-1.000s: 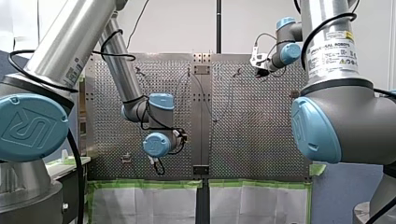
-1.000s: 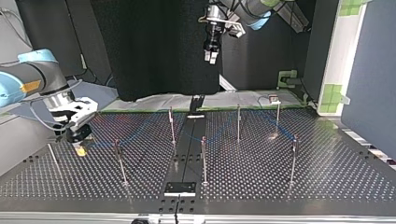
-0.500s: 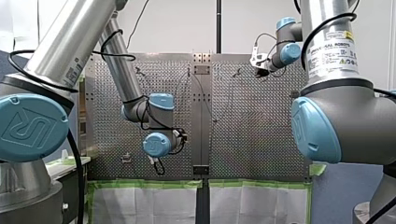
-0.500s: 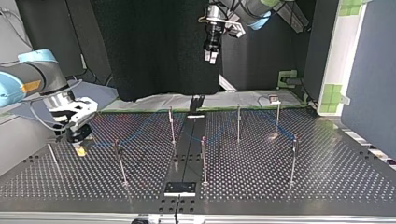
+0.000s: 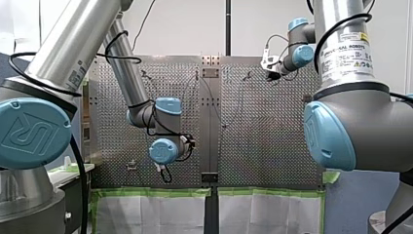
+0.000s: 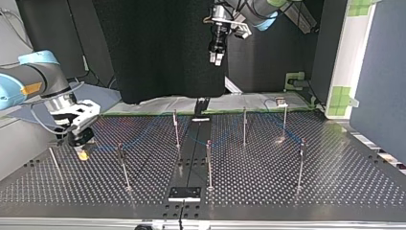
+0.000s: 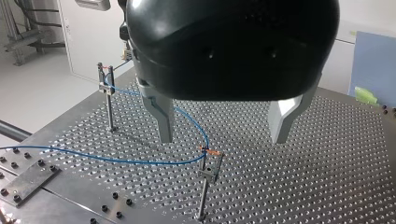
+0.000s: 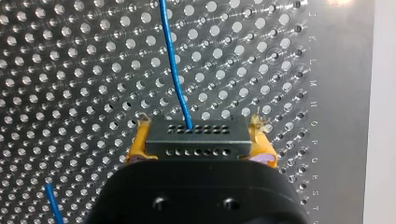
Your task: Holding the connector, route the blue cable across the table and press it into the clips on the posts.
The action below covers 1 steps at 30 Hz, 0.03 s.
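In the right wrist view my right gripper (image 8: 201, 145) is shut, its yellow pads (image 8: 138, 144) clamping a dark multi-hole connector (image 8: 196, 133). The blue cable (image 8: 173, 70) leaves the connector and runs ahead over the perforated plate. In the top view that gripper (image 6: 82, 152) sits low over the table at the left. My left gripper (image 7: 222, 138) is open, its metal fingers (image 7: 163, 119) empty above a clip post (image 7: 207, 170) that carries the blue cable (image 7: 112, 161). The cable also passes a second clip post (image 7: 106, 88) farther off. In the top view my left gripper (image 6: 216, 57) hangs high above the table's far edge.
Several thin posts stand across the table, among them one at the middle (image 6: 208, 163), one at the top view's right (image 6: 301, 163) and one near my right gripper (image 6: 122, 165). A dark centre strip ends in a black plate (image 6: 184, 193). A small fixture (image 6: 281, 101) sits at the far edge.
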{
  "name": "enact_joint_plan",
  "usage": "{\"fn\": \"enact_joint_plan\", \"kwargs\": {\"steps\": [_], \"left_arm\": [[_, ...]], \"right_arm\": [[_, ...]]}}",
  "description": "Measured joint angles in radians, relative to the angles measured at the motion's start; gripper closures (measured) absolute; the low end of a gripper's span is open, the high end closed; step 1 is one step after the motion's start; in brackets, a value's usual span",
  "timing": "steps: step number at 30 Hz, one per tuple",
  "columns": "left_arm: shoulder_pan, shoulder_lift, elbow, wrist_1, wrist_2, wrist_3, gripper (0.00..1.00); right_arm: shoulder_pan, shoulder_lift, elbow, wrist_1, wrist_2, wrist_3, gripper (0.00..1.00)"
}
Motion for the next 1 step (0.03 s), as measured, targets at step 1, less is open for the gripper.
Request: {"fn": "enact_joint_plan", "kwargs": {"steps": [1], "left_arm": [[0.0,0.0,0.0,0.0,0.0,0.0,0.0]], "right_arm": [[0.0,0.0,0.0,0.0,0.0,0.0,1.0]]}}
